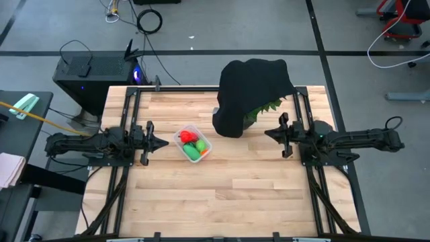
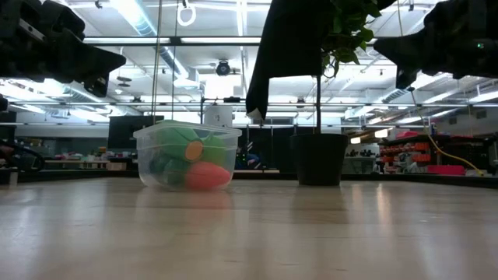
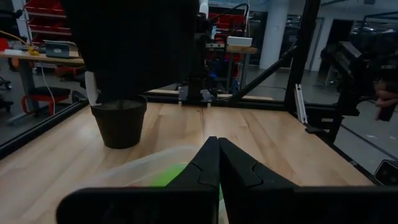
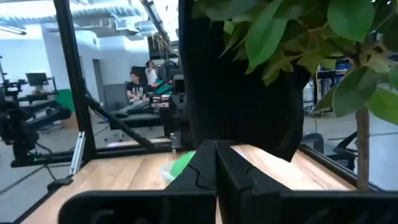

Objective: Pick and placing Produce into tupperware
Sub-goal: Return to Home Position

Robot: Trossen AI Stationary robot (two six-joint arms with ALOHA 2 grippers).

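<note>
On the left, the left arm point(image 1: 101, 143) is held well above the counter point(image 1: 222, 195), its jaws pressed together on nothing and their tip just short of the tupperware point(image 2: 156, 134). I count one box, standing on the counter between the two arms and nearer the left one. The produce is piled inside it: from above I make out one red toy point(image 1: 187, 137) and one light green one point(image 1: 193, 152), and from table height an orange piece point(image 2: 194, 150) among more green. The pile hides the rest, so I cannot give a full count; I find no toy lying outside the box. I judge these toys light, hard and slick, the round ones apt to roll, best pinched across the middle. The box looks thin-walled and easy to shove, so I would take it by one wall at the rim. Further right stands one plant under a black cloth point(image 1: 252, 87). The right arm point(image 1: 349, 140) waits beside it, jaws likewise closed and empty.
</note>
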